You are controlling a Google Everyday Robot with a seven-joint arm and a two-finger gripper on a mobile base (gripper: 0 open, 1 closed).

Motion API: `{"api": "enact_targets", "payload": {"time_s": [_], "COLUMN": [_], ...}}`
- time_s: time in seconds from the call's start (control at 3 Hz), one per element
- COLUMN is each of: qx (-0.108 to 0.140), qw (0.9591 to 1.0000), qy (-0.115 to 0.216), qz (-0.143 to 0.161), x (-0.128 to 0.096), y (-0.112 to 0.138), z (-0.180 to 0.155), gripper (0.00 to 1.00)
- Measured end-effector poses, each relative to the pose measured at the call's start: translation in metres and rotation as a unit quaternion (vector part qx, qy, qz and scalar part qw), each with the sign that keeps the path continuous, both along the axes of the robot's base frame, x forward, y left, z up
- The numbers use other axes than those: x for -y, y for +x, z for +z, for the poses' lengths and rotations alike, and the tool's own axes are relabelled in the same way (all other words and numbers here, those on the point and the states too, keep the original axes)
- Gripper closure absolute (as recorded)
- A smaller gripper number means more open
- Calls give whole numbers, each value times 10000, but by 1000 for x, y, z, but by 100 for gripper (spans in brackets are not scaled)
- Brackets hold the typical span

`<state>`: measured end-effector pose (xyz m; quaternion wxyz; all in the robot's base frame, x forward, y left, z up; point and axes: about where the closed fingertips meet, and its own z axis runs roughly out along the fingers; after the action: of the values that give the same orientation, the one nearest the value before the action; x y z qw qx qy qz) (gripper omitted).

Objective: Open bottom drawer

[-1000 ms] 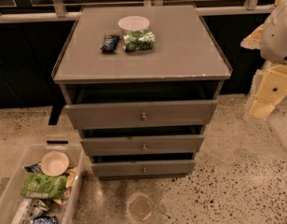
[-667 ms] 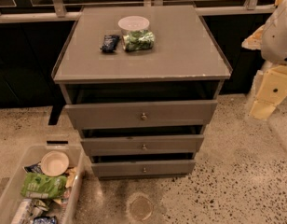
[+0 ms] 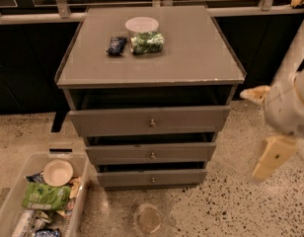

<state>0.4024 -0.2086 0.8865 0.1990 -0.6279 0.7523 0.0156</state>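
The grey cabinet (image 3: 191,58) has three drawers stacked one under another. The bottom drawer (image 3: 122,178) is the lowest and shortest front, with a small round metal knob (image 3: 153,179) at its centre. A dark gap shows above it, and nothing of its inside is visible. My gripper (image 3: 268,135) hangs at the right of the view, beside the cabinet's right side and level with the upper two drawers. It is well apart from the bottom drawer's knob and touches nothing.
A white bowl, a green packet and a dark packet (image 3: 116,45) lie on the cabinet top. A clear bin (image 3: 9,201) with a bowl and snack bags stands on the floor at the lower left. A round mark (image 3: 149,219) is on the speckled floor in front.
The gripper has come down and slightly left along the cabinet's right side. The drawers and the things on top have not moved.
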Motion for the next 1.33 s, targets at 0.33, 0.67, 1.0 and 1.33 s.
{"api": "enact_targets", "payload": {"time_s": [0.33, 0.67, 1.0, 1.33], "qx": [-133, -473, -1164, -1633], "qw": [9970, 9938, 9897, 9843], "qy": [698, 910, 761, 535], "qz": [313, 439, 346, 410], "x": [-16, -19, -20, -37], "y": [-23, -51, -93, -104], "z": [-91, -211, -339, -438], "gripper": [0, 0, 0, 0]}}
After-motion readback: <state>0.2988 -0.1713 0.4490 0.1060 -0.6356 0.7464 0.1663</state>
